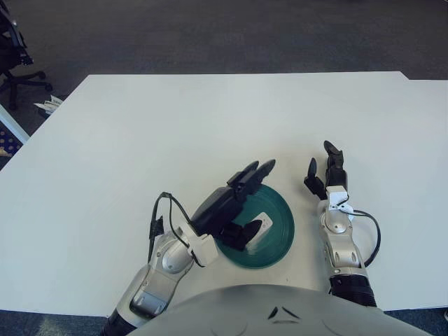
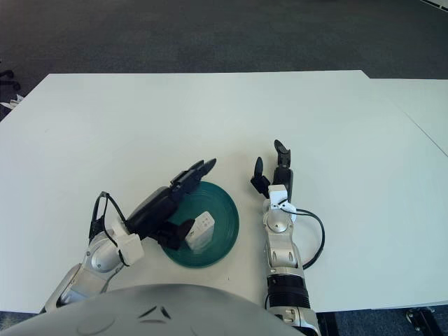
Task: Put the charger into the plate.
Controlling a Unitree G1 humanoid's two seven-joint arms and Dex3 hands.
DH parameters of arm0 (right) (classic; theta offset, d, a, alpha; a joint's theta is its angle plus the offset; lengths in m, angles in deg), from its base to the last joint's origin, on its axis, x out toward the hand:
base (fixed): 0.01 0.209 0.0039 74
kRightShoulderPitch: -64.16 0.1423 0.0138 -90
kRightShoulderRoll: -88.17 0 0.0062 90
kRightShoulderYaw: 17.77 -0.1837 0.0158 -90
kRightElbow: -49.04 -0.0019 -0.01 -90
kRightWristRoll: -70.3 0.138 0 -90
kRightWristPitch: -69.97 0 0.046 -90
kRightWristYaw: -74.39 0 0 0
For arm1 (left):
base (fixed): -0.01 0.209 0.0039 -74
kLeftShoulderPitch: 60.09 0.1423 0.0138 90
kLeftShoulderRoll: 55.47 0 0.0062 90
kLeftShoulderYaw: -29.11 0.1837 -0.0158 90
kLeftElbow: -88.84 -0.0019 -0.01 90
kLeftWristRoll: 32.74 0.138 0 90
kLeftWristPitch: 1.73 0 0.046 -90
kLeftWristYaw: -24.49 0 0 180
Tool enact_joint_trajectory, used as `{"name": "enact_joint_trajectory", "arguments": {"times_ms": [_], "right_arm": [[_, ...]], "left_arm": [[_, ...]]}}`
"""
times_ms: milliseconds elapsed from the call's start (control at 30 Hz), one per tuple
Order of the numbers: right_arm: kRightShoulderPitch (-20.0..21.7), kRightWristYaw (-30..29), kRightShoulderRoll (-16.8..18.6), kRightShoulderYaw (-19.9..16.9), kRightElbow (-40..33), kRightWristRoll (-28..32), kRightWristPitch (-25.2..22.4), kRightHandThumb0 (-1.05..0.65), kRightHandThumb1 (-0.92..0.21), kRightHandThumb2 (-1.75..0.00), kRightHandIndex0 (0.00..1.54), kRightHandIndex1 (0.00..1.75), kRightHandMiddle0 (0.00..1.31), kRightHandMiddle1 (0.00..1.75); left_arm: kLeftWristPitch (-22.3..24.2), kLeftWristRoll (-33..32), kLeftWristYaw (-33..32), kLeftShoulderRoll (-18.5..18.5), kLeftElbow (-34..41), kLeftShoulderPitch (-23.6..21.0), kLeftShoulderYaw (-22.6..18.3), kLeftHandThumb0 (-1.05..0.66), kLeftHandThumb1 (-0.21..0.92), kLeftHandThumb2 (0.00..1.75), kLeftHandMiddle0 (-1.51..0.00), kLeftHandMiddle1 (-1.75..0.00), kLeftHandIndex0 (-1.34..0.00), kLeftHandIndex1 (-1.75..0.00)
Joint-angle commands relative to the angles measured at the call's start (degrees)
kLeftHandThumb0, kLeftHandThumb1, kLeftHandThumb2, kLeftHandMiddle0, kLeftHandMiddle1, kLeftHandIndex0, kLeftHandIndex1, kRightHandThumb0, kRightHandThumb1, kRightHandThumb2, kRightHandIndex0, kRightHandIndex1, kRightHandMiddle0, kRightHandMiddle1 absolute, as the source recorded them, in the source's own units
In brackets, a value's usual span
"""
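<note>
A white charger [image 1: 256,228] lies inside the dark green plate [image 1: 278,222], at about the plate's middle. My left hand [image 1: 246,203] hovers over the plate's left rim with its fingers [image 1: 253,173] stretched out straight and holding nothing. Its thumb [image 1: 238,236] sits just left of the charger. My right hand [image 1: 326,170] shows to the right of the plate, fingers spread and pointing away from me.
The plate stands near the front edge of a wide white table [image 1: 210,126]. A black cable [image 1: 158,218] loops off my left wrist and another [image 1: 372,231] off my right wrist. An office chair [image 1: 14,49] stands off the table's far left corner.
</note>
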Motion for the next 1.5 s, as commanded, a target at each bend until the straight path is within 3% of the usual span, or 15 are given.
{"name": "enact_joint_trajectory", "arguments": {"times_ms": [0, 100, 167, 333, 500, 633, 767, 900, 1067, 1467], "right_arm": [[-4.4, 1.0, 1.3, 0.1, 5.3, 1.0, -9.2, -0.7, -0.92, -0.88, 0.16, 0.0, 0.0, 0.51], [-4.3, 0.8, 1.1, 0.0, 5.8, 1.1, -8.8, -0.71, -0.92, -0.88, 0.16, 0.0, 0.0, 0.52], [-4.2, 0.8, 0.9, -0.1, 6.1, 1.2, -8.5, -0.71, -0.92, -0.88, 0.16, 0.0, 0.0, 0.53], [-4.1, 0.9, 0.7, -0.2, 6.7, 1.2, -8.1, -0.7, -0.92, -0.87, 0.15, 0.0, 0.0, 0.54], [-4.0, 1.1, 0.4, -0.2, 7.0, 1.3, -7.6, -0.7, -0.92, -0.86, 0.15, 0.0, 0.0, 0.54], [-4.2, 1.1, 0.2, -0.1, 6.7, 1.1, -7.9, -0.7, -0.92, -0.86, 0.15, 0.0, 0.0, 0.54], [-4.4, 1.3, 0.2, -0.2, 6.3, 1.3, -8.1, -0.69, -0.92, -0.86, 0.15, 0.0, 0.0, 0.54], [-5.0, 1.7, 0.3, -0.2, 5.3, 1.8, -8.4, -0.7, -0.92, -0.86, 0.14, 0.0, 0.0, 0.55], [-5.9, 2.3, 0.2, -0.1, 3.8, 1.9, -8.8, -0.7, -0.92, -0.85, 0.15, 0.0, 0.0, 0.55], [-8.3, 3.9, -0.3, 0.0, 0.4, 1.8, -9.7, -0.7, -0.92, -0.82, 0.18, 0.01, 0.0, 0.57]], "left_arm": [[4.0, -12.5, -2.4, -3.4, -0.6, 2.9, -8.0, -1.05, 0.92, 1.1, -0.13, -0.01, -0.18, -0.59], [5.0, -22.2, -3.1, -7.4, -4.8, 4.0, -12.9, -1.05, 0.92, 1.04, -0.19, -0.03, -0.28, -0.77], [4.3, -22.0, -3.8, -8.5, -6.0, 3.5, -13.3, -1.05, 0.92, 0.98, -0.28, -0.05, -0.36, -0.89], [2.2, -19.2, -4.6, -9.0, -12.5, 0.5, -14.7, -1.04, 0.92, 0.94, -0.38, -0.07, -0.43, -0.99], [5.8, -21.2, -6.3, -11.1, -17.1, -0.7, -16.5, -1.05, 0.92, 0.94, -0.38, -0.05, -0.37, -0.98], [14.5, -28.7, -8.8, -13.8, -17.4, -0.5, -20.4, -1.05, 0.92, 0.94, -0.35, -0.03, -0.25, -0.91], [15.4, -30.2, -9.2, -14.0, -20.1, -0.9, -22.0, -1.04, 0.92, 0.93, -0.38, -0.03, -0.18, -0.86], [13.9, -29.1, -9.3, -13.9, -23.3, -1.1, -22.3, -1.02, 0.92, 0.92, -0.45, -0.07, -0.2, -0.85], [8.1, -25.8, -9.0, -13.9, -29.6, 0.1, -22.4, -1.01, 0.92, 0.92, -0.52, -0.09, -0.28, -0.88], [2.0, -21.0, -12.6, -15.9, -30.8, 3.1, -20.4, -1.01, 0.92, 0.9, -0.59, -0.12, -0.32, -0.92]]}}
